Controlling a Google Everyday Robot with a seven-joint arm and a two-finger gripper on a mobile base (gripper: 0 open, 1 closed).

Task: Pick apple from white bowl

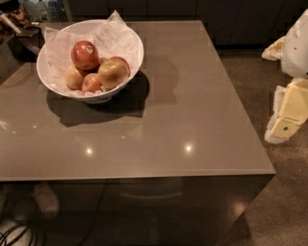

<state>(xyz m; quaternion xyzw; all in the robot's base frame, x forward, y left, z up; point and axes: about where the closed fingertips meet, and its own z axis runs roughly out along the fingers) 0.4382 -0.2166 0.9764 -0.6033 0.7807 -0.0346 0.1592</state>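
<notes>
A golden-yellow apple (113, 72) with a reddish blush sits in a white bowl (136, 56) at the upper left of the frame, resting on the right side of the fruit pile and leaning against the bowl's inner wall. A deep red apple (85, 54) bearing a white sticker tops the pile just to its upper left, touching it. Two smaller apples, one pale yellow (74, 77) and one pinkish (91, 82), lie to its left and lower left, and part of another reddish fruit shows behind it. Crinkled white paper (115, 32) lines the bowl and rises above the rim at the back.

The bowl stands near the far left corner of a glossy grey-brown table (192, 101), casting a dark shadow to its right and front. Two small spots of light glint on the table nearer the front edge.

The robot's cream-and-white gripper (288, 113) hangs at the right edge of the frame, off the table and over the speckled floor (284, 202), well apart from the bowl. Its jaws stand wide open. Dark cabinets (192, 9) run along the top of the frame.
</notes>
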